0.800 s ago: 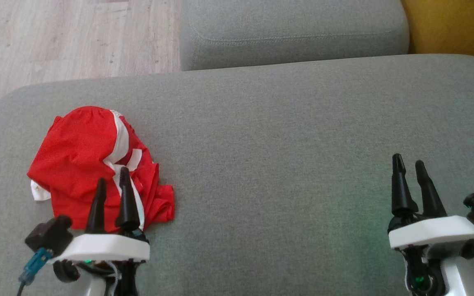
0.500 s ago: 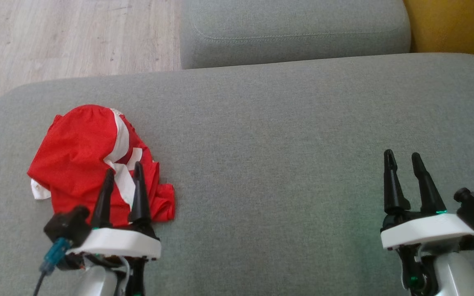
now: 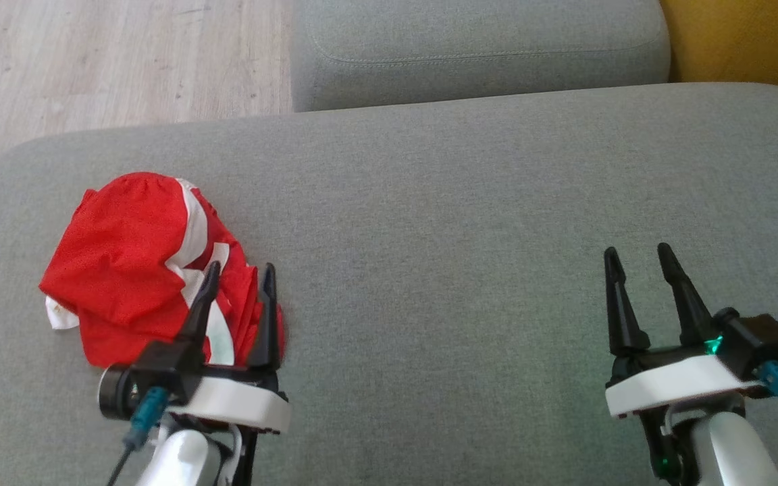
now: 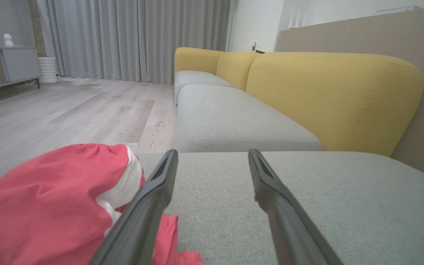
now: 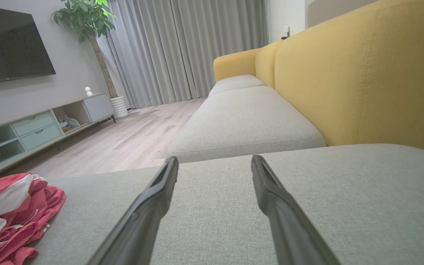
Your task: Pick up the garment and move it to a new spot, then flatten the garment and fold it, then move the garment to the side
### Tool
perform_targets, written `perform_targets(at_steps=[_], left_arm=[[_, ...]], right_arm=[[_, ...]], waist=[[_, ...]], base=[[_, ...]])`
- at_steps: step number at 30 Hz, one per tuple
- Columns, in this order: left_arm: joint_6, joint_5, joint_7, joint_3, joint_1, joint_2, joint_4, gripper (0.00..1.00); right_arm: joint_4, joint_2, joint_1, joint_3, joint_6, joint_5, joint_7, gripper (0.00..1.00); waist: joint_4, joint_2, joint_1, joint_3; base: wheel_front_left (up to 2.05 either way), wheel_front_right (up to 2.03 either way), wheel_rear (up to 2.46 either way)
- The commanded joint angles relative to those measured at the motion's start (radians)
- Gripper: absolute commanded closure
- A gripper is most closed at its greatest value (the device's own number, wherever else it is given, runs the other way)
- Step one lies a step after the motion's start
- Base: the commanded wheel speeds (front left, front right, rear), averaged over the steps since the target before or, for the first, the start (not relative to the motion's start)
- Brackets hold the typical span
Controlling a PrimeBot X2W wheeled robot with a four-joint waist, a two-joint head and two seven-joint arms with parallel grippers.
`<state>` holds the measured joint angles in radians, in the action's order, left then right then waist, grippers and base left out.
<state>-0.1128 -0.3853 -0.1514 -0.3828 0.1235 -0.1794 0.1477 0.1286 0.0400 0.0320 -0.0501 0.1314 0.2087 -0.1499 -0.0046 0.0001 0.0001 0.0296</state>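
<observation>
Left pincer [image 3: 242, 270] and right pincer [image 3: 637, 251] both wide open, nothing gripped.
I see the crumpled red-and-white garment [image 3: 132, 263] lying on the grey seat cushion [image 3: 463, 202]. My left pincer stands at the garment's near right edge, partly over its cloth. My right pincer sits well apart to the garment's right, over bare cushion.

the left claw [image 4: 212, 162] stands spread above the grey cushion [image 4: 326, 206], its left finger [image 4: 149, 209] overlapping the crumpled red-and-white garment [image 4: 50, 198]; yellow backrests [image 4: 329, 95] behind.
</observation>
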Motion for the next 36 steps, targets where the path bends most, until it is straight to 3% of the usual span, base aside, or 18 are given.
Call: perform_targets(at_steps=[1,25,31,36], left_arm=[[-0.013,0.036,-0.015,0.008,0.06,-0.023,-0.035,0.0],[-0.094,0.339,-0.085,-0.242,0.147,-0.11,0.021,0.0],[-0.116,0.314,-0.103,-0.23,0.143,-0.096,-0.006,0.0],[-0.095,0.22,-0.11,-0.157,0.101,-0.06,-0.02,0.0]], right_arm=[[-0.044,0.008,0.053,-0.024,-0.001,-0.04,-0.016,0.0],[-0.081,0.01,0.059,-0.067,-0.001,-0.385,-0.087,0.0],[-0.089,0.01,0.049,-0.058,-0.001,-0.367,-0.104,0.0],[-0.049,0.01,0.042,-0.032,-0.001,-0.259,-0.112,0.0]], waist=[[-0.001,-0.0001,-0.0001,0.0],[-0.007,-0.0001,-0.0001,-0.004],[-0.001,-0.0001,-0.0001,0.002],[0.004,-0.0001,-0.0001,0.003]], base=[[0.0,0.0,0.0],[0.0,0.0,0.0],[0.0,0.0,0.0],[0.0,0.0,0.0]])
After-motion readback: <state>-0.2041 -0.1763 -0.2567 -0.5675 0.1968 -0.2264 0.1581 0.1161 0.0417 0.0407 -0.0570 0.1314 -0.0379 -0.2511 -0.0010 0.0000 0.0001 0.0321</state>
